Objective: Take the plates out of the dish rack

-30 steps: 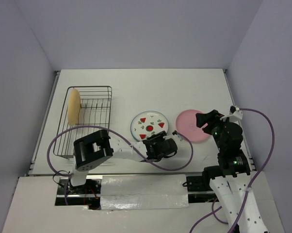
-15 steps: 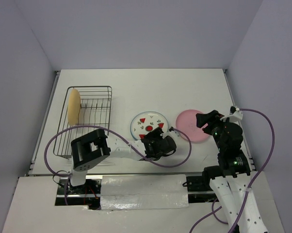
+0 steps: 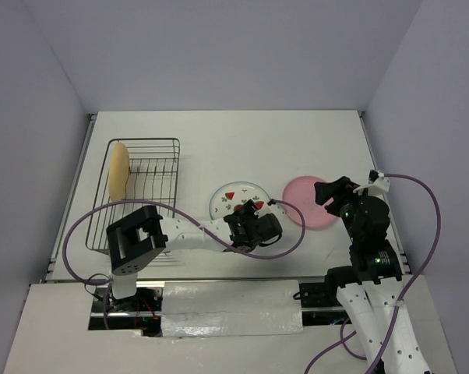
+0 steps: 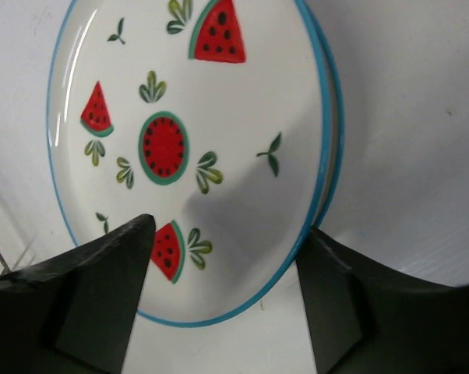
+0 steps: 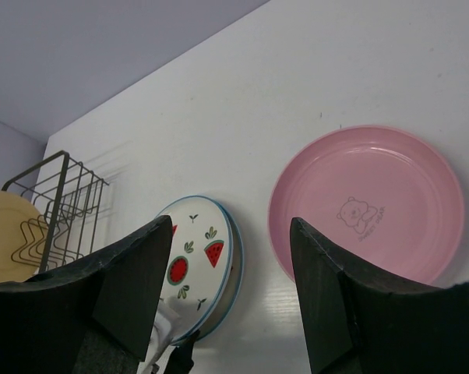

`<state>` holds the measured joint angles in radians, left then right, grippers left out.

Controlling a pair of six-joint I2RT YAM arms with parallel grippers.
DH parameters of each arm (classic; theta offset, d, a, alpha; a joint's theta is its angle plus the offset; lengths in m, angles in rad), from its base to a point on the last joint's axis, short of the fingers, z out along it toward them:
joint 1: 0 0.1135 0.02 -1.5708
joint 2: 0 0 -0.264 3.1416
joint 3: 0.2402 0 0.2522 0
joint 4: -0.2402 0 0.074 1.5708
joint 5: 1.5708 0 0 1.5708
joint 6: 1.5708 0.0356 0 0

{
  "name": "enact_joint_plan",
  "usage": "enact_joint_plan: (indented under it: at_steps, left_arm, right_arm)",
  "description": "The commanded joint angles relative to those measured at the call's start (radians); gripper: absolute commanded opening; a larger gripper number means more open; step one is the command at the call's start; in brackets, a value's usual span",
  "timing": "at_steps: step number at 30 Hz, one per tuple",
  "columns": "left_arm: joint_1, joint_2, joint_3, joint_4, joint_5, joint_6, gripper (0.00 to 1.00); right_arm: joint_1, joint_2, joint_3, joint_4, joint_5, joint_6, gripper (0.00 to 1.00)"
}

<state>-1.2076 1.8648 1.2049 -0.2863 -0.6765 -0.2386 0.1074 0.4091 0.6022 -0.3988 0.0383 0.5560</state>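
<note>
The left end effector (image 4: pixel 227 231), fingers spread, hides part of the watermelon plate's (image 4: pixel 219 117) near rim. The right end effector (image 5: pixel 230 226) hovers, likewise spread.

Four plates in all: one watermelon plate (image 3: pixel 236 195), one blue-rimmed plate under it, one pink plate (image 3: pixel 303 199), one yellow plate (image 3: pixel 118 170); one wire rack (image 3: pixel 145 140).

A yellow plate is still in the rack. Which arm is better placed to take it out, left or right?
Probably left. The dish rack holding the yellow plate is on its side, and the open left gripper at the watermelon plate is nearer. The right gripper hangs over the pink plate, farther away.
</note>
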Motion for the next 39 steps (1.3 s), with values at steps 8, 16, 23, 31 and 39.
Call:
enact_joint_plan:
  at_steps: [8,16,23,31,39]
  left_arm:
    - [0.002,-0.156,0.004,-0.063,0.023,-0.088,0.87]
    - [0.137,-0.312,0.096,-0.169,0.123,-0.131,0.81]
    - [0.645,-0.446,0.321,-0.352,0.224,-0.105,0.75]
    - [1.082,-0.59,0.397,-0.416,0.423,-0.024,0.76]
    - [1.319,-0.578,0.245,-0.432,0.59,0.019,0.73]
  right_arm:
    - [-0.005,0.003,0.042,0.011,0.003,-0.013,0.69]
    - [-0.005,-0.007,0.039,0.012,-0.009,-0.018,0.69]
    - [-0.005,0.0,0.019,0.048,-0.097,-0.021,0.69]
    - [-0.005,-0.007,0.021,0.055,-0.146,-0.037,0.69]
    - [-0.005,-0.03,0.022,0.051,-0.146,-0.045,0.69]
